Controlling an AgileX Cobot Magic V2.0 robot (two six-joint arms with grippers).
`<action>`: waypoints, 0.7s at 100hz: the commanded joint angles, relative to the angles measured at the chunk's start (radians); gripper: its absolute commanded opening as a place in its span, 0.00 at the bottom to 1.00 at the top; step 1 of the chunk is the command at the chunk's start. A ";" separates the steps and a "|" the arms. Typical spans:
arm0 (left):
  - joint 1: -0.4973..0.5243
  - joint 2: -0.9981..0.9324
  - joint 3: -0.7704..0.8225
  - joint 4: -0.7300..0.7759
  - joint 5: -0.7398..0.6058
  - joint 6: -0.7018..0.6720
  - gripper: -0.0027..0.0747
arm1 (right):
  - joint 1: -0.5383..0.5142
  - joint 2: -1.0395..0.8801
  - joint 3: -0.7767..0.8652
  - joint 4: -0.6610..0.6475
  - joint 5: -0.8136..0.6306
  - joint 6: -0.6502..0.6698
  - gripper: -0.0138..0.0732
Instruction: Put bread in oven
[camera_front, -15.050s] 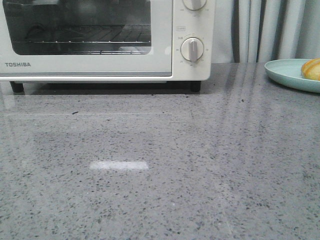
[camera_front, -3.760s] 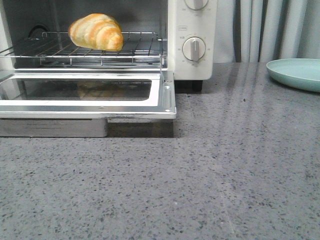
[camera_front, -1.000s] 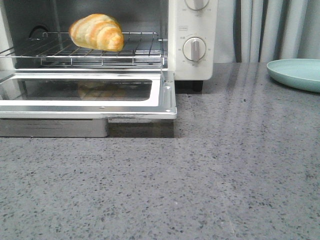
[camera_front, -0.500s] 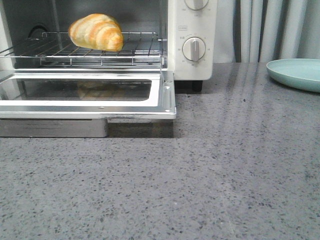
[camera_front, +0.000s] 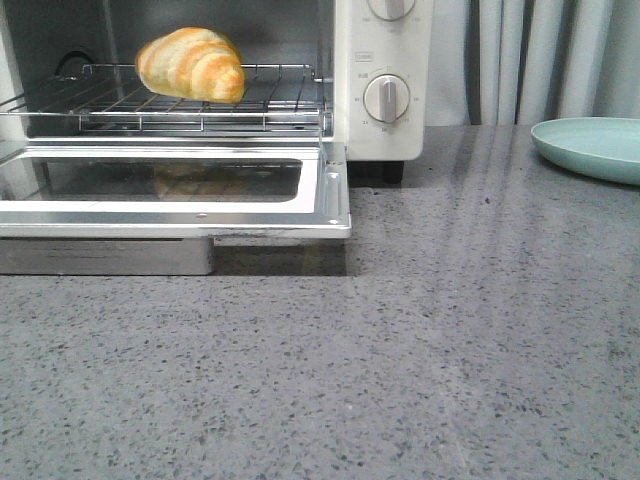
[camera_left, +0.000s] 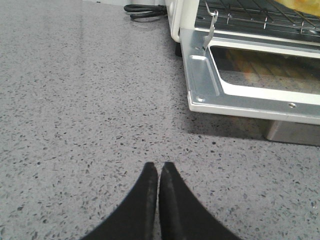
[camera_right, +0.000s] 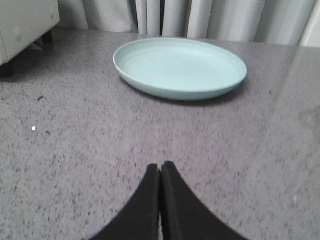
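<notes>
The bread (camera_front: 192, 64), a golden-orange roll with pale stripes, lies on the wire rack (camera_front: 270, 105) inside the off-white oven (camera_front: 384, 135). The oven door (camera_front: 335, 200) hangs open and flat over the table; it also shows in the left wrist view (camera_left: 202, 90). A sliver of the bread shows at the edge of the left wrist view (camera_left: 307, 4). My left gripper (camera_left: 158, 165) is shut and empty over the bare table, in front of the door's left corner. My right gripper (camera_right: 160, 165) is shut and empty, short of the plate. Neither gripper shows in the front view.
An empty pale green plate (camera_front: 590, 148) sits at the back right, also in the right wrist view (camera_right: 180, 67). A black power cord (camera_left: 145, 8) lies left of the oven. Grey curtains (camera_front: 540, 60) hang behind the speckled grey table (camera_front: 450, 340).
Over the last second nothing has visibly changed. Much earlier the oven door was shut and the bread lay on the plate; now the door is open and the bread is on the rack.
</notes>
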 joint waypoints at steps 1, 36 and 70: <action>0.006 -0.029 0.023 -0.009 -0.041 -0.008 0.01 | -0.007 -0.041 0.015 0.024 -0.053 -0.014 0.08; 0.006 -0.029 0.023 -0.009 -0.041 -0.008 0.01 | -0.010 -0.180 0.073 0.053 0.122 -0.014 0.08; 0.006 -0.029 0.023 -0.009 -0.041 -0.008 0.01 | -0.010 -0.180 0.073 0.053 0.122 -0.014 0.08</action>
